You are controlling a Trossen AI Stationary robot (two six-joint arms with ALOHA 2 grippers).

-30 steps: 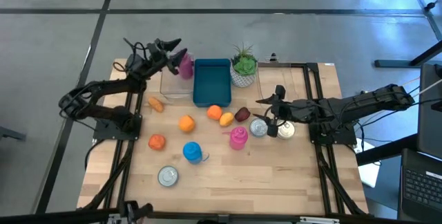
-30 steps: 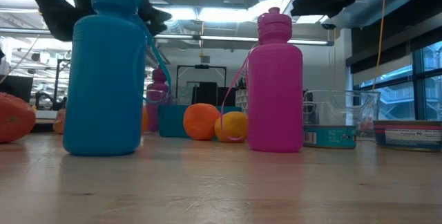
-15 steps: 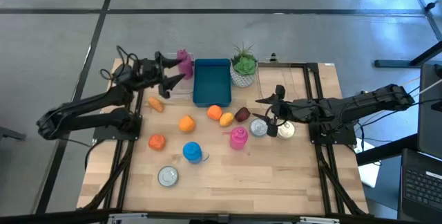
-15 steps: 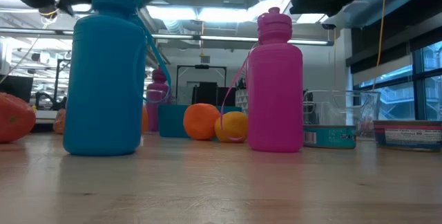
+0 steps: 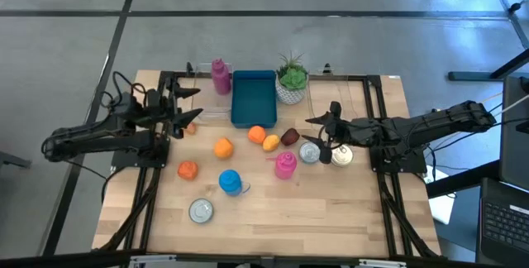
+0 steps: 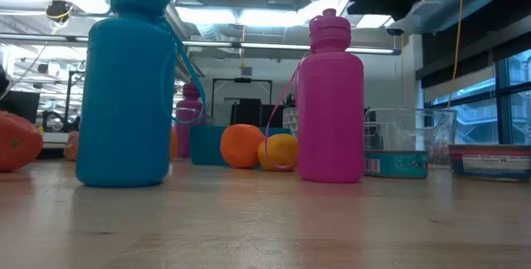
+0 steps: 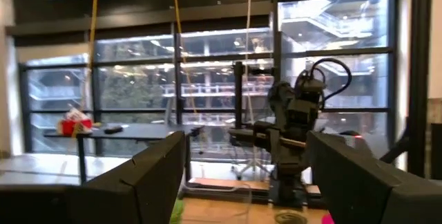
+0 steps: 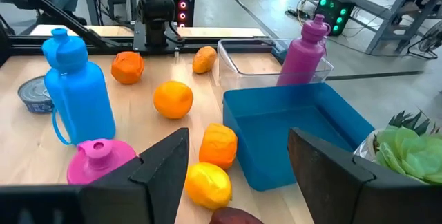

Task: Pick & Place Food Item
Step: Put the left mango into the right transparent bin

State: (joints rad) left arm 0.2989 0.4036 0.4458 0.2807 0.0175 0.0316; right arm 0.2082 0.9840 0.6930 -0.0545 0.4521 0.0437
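My left gripper [image 5: 188,105] is open and empty, at the table's left side, next to a clear container [image 5: 208,104]. A purple-pink bottle [image 5: 220,76] stands upright at that container's far end, and it also shows in the right wrist view [image 8: 304,51]. My right gripper [image 5: 319,140] is open and empty, right of the table's middle, beside a can [image 5: 310,153]. Food lies loose on the table: an orange [image 5: 256,135], a yellow fruit [image 5: 271,142], a dark red fruit [image 5: 289,136], further oranges [image 5: 223,147] [image 5: 188,169] and a small orange piece [image 5: 188,124].
A blue bin [image 5: 252,98] and a potted plant [image 5: 291,78] stand at the back. A blue bottle [image 5: 231,182] and a pink bottle [image 5: 285,165] stand mid-table. Cans sit at the front left [image 5: 201,210] and by my right gripper [image 5: 341,155].
My left gripper has drawn back from the purple-pink bottle, toward the table's left and near edges. The bottle stays standing at the clear container's far end. My right arm has kept still.
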